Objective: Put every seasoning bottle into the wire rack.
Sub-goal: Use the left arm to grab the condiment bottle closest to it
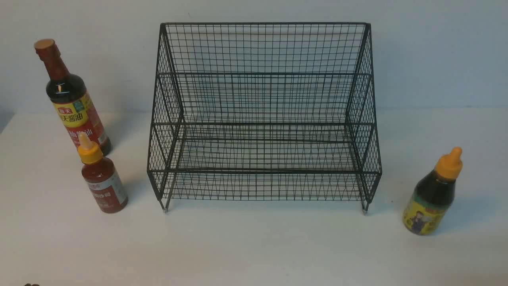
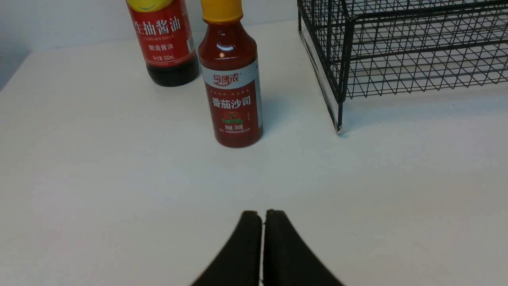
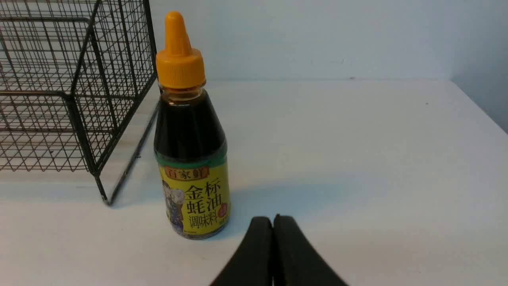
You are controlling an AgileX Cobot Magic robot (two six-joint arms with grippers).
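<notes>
Since all three bottles stood outside the black wire-mesh rack (image 1: 262,171), each arm seemingly had its share. The left gripper (image 2: 262,214) was pressed together, empty, with the small red yellow-nozzled bottle (image 2: 234,99) ahead and the tall dark brown-capped bottle (image 2: 166,47) beyond. The right gripper (image 3: 273,220), also closed on nothing, sat near the small dark orange-nozzled, yellow-labelled bottle (image 3: 190,159).

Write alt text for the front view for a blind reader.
An empty black two-tier wire rack stands on a white table. Left of it stand a tall dark bottle and a small red bottle; right of it, a small orange-nozzled bottle.
</notes>
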